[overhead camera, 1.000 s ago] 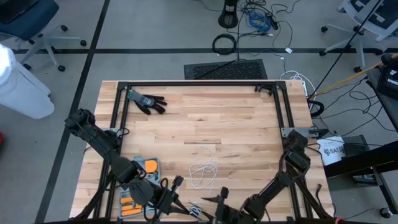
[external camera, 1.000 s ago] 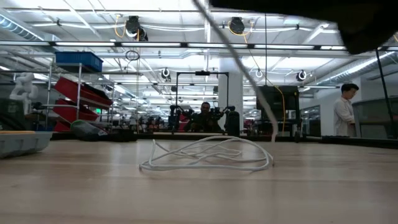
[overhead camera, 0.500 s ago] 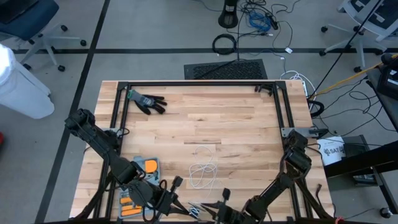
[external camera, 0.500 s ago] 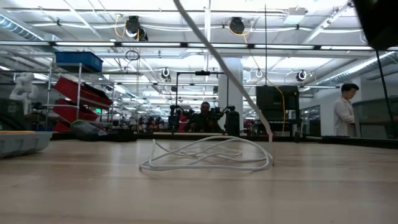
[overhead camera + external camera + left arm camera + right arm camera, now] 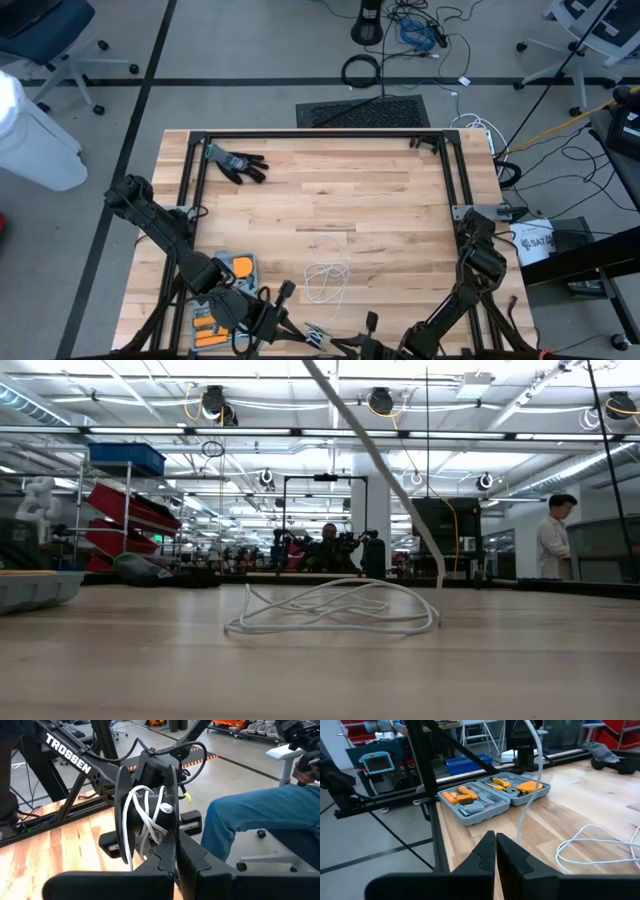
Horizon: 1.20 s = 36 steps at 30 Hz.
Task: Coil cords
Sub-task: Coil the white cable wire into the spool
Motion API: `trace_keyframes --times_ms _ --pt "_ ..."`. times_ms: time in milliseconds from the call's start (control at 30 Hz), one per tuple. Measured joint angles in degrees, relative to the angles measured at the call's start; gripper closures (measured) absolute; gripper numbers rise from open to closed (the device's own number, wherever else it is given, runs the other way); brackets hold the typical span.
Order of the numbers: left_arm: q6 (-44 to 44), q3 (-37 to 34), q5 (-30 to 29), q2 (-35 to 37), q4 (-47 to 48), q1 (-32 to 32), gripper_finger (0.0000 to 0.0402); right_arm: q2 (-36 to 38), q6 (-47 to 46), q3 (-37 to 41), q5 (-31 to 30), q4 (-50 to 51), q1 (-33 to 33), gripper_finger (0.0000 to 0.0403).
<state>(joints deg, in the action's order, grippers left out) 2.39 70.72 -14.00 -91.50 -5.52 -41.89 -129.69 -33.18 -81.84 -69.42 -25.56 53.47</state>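
White cord in loose loops on counter, just right of grey tool case. One strand rises from loops toward near edge.

Left gripper at near edge beside case, fingers closed on black spool with cord wound round it.

Right gripper also at near edge, right of left gripper, fingers closed, empty.

Black glove at far-left corner, well apart from case.

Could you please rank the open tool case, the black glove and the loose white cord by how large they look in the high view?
1. Open tool case, partly hidden by the left arm.
2. Black glove and loose white cord: the two look alike in spread, so no ranking.
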Motion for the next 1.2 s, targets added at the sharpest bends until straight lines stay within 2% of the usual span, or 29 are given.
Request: trace_keyframes --times_ms 167,267,467,567,667,800,833,1067,1200 --pt "0.04 0.0 0.0 0.0 0.0 0.25 0.0395 0.01 2.54 0.0 0.32 0.43 -0.88 0.0393" --pt "0.05 0.0 0.0 0.0 0.0 0.25 0.0395 0.0 4.09 0.0 0.45 0.47 -2.04 0.0358" --pt "0.03 0.0 0.0 0.0 0.0 0.25 0.0395 0.0 4.17 0.0 0.9 0.67 -5.26 0.0259" --pt "0.04 0.0 0.0 0.02 0.0 0.25 0.0395 0.0 3.82 0.0 2.0 0.14 -6.28 0.0242" --pt "0.05 0.0 0.0 0.02 0.0 0.25 0.0395 0.0 3.84 0.0 2.12 0.03 -6.49 0.0273" --pt "0.04 0.0 0.02 0.02 0.57 0.25 0.0395 0.02 4.0 0.02 1.99 0.04 -5.87 0.0376" --pt "0.02 0.0 0.02 0.02 0.93 0.25 0.0395 0.02 4.37 0.02 1.77 0.07 -5.55 0.0388" --pt "-0.39 0.0 0.0 0.07 2.2 0.29 0.0395 2.4 7.2 0.04 0.89 0.5 -1.91 0.0401" --pt "-0.54 0.0 -1.65 0.07 2.19 0.29 0.0395 5.57 11.49 0.04 4.41 1.23 -0.35 0.0402"
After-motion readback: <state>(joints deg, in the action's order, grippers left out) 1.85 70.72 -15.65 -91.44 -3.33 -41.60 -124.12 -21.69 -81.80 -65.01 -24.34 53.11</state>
